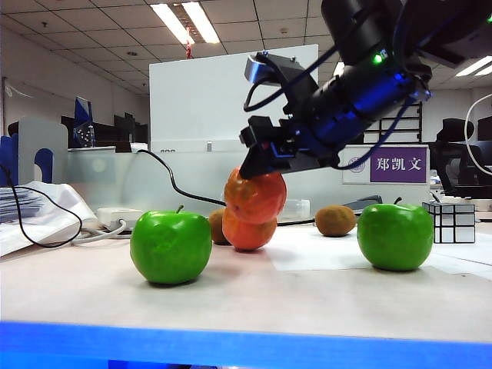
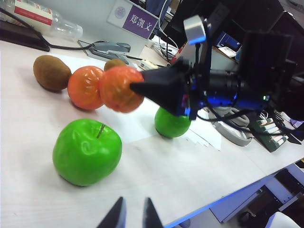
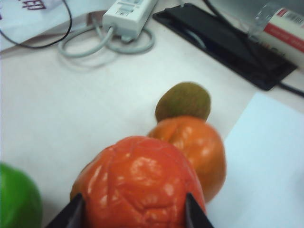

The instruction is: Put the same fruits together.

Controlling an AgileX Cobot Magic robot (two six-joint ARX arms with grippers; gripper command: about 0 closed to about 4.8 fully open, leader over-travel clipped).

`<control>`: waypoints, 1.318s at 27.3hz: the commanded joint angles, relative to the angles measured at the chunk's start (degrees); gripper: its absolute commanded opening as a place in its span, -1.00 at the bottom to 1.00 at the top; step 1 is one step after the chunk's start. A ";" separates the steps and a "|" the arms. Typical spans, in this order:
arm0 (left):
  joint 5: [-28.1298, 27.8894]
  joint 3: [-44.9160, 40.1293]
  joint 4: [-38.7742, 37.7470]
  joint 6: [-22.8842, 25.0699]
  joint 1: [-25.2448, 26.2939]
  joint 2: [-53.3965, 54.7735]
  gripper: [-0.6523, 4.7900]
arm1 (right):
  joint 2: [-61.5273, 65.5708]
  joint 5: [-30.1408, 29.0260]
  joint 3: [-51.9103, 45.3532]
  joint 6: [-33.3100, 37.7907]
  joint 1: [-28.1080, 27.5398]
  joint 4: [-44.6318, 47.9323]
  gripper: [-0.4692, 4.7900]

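My right gripper (image 1: 255, 183) hangs above the table's middle, shut on an orange-red fruit (image 1: 257, 197) (image 3: 140, 183), its fingers (image 3: 71, 213) pressed to both sides. The held fruit is just above and in front of a second orange fruit (image 1: 247, 231) (image 3: 202, 142) that rests on the table. One green apple (image 1: 171, 247) (image 2: 87, 151) stands at front left, the other green apple (image 1: 394, 236) (image 2: 171, 124) at right. My left gripper (image 2: 134, 214) stays raised at the table's near edge, away from the fruits, its tips nearly together and holding nothing.
A brown kiwi (image 1: 335, 221) lies between the oranges and the right apple; another kiwi (image 1: 217, 226) (image 3: 184, 99) sits right behind the resting orange. A mirror cube (image 1: 449, 221) stands far right. A power strip (image 3: 128, 12), black pad (image 3: 223, 42) and white paper (image 3: 270, 156) lie further back.
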 commanded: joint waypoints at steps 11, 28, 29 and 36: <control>0.13 0.11 -0.04 0.92 0.09 -0.07 -0.53 | 0.28 -1.60 5.53 0.37 0.22 0.94 -0.85; 0.17 0.11 -0.07 0.90 0.09 -0.07 -0.53 | 4.15 6.95 12.63 -7.13 -1.60 -4.68 -0.84; 0.17 0.13 -0.07 0.90 0.09 -0.07 -0.53 | 4.15 6.97 12.61 -7.15 -2.21 -5.07 -0.84; 0.22 0.11 -0.07 0.90 0.09 -0.07 -0.53 | 4.15 6.99 12.61 -7.26 -7.50 -6.32 -0.84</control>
